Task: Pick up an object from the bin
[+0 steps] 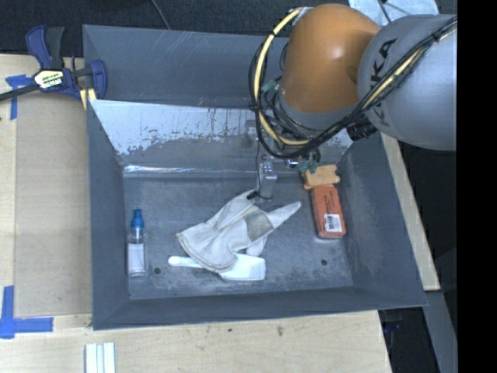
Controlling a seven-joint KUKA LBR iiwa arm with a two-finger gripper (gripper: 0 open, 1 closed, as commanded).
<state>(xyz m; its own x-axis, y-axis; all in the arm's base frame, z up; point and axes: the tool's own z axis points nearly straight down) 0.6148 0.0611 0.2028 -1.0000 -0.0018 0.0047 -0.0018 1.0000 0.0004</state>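
Approach seemed the step in hand: the claw (262, 193), clenched or released I could not tell, met the crumpled white cloth (225, 239) at the middle of the bin (109, 208), where pinching a fold and lifting likely came next.

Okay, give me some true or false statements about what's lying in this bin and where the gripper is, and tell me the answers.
1. A crumpled white cloth lies near the middle of the bin floor. True.
2. The small clear bottle with a blue cap lies on the view's right side. False: it lies by the left wall.
3. An orange oblong thing with a white label lies to the right of the cloth, apart from it. True.
4. The gripper hangs over the bottle. False: it is down at the cloth's upper edge, far from the bottle.
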